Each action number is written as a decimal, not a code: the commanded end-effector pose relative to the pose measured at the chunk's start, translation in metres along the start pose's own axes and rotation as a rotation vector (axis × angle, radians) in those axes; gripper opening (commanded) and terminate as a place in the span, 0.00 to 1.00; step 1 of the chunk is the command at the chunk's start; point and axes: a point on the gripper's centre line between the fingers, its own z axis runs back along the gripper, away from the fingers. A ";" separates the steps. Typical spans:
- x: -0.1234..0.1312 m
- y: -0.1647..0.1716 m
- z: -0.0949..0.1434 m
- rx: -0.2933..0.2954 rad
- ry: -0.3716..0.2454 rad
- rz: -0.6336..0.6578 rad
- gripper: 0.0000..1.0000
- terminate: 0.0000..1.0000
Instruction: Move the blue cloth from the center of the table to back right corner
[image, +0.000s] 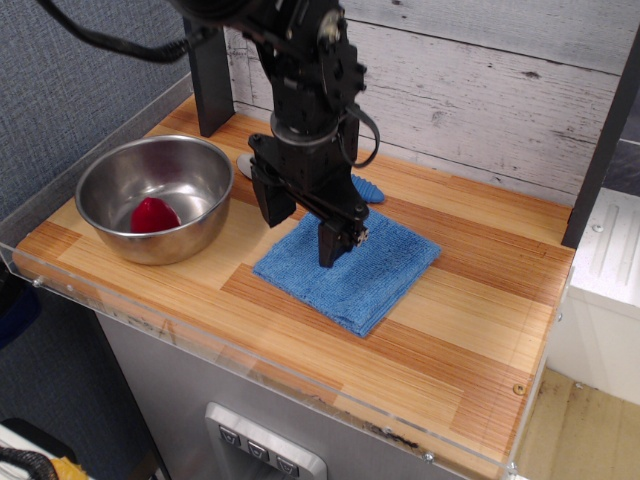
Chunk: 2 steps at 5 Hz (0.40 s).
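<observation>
The blue cloth, a folded medium-blue terry square, lies flat at the center of the striped wood table. My gripper hangs over the cloth's left part, black fingers pointing down. It is open: one fingertip is down at the cloth, the other is over the bare wood just left of the cloth's edge. Nothing is between the fingers. The arm hides the cloth's back left corner.
A steel bowl with a red object inside stands at the left. A blue-handled spoon lies behind the cloth, mostly hidden by the arm. A black post stands at the back left. A clear plastic rim runs around the table.
</observation>
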 end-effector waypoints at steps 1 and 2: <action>0.012 -0.003 -0.008 0.005 -0.063 0.008 1.00 0.00; 0.010 -0.010 -0.013 -0.018 -0.054 -0.006 1.00 0.00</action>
